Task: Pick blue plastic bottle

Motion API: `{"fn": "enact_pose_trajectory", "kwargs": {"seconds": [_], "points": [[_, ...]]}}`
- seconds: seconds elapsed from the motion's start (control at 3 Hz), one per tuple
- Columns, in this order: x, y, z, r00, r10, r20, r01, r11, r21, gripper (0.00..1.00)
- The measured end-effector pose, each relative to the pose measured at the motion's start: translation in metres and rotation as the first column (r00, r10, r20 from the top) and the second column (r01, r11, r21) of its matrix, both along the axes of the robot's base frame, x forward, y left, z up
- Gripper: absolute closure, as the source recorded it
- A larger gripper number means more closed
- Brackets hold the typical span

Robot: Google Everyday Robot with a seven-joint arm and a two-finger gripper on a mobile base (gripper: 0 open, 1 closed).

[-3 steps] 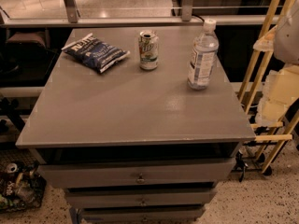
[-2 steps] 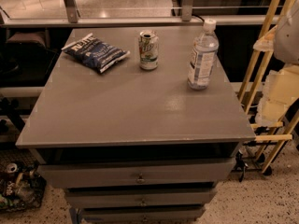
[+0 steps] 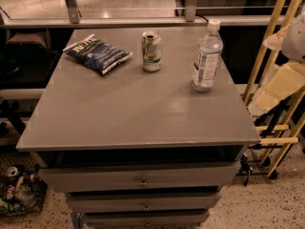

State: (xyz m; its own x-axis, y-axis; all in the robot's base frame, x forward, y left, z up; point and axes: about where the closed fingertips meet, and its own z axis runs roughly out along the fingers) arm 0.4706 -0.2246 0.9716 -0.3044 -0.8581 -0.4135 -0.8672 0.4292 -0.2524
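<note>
Though not yet gripped, bottle (image 3: 206, 56): upright on the table (image 3: 133, 113), in the right rear quarter, near the right edge, well apart from everything else.
Long axis: vertical, base flat on the tabletop; cap (image 3: 214, 25) pointing straight up, label (image 3: 204, 61) wrapped round the mid body.
Reason for stance: resting on its own base, propped by nothing (stable so long as not knocked sideways); tall and narrow, so judged likelier to tip than the can.
Can (image 3: 151, 51): upright, left of the bottle with a clear gap between; shorter, hence no obstacle to a grasp at mid height.
Bag (image 3: 97, 55): lying flat at the left rear, farthest from the bottle.
Gripper: open or closed impossible to tell. Pale shapes, parts of the arm, at the right edge, beside the table and off its surface (the bottle's side).
Access: free space at the bottle's front, right and top; side approach from the right judged simplest, closing across the body below the cap.
Stage: approach begun; pick wholly outstanding.
</note>
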Motion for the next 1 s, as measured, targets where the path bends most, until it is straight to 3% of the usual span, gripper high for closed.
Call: {"fn": "enact_pose_trajectory", "kwargs": {"seconds": [0.33, 1.0], "points": [[0.040, 0.002, -0.008, 0.9978, -0.036, 0.056, 0.028, 0.989, 0.146, 0.00], [0.101, 0.008, -0.021, 0.9892, -0.090, 0.116, 0.036, 0.913, 0.406, 0.00]]}}
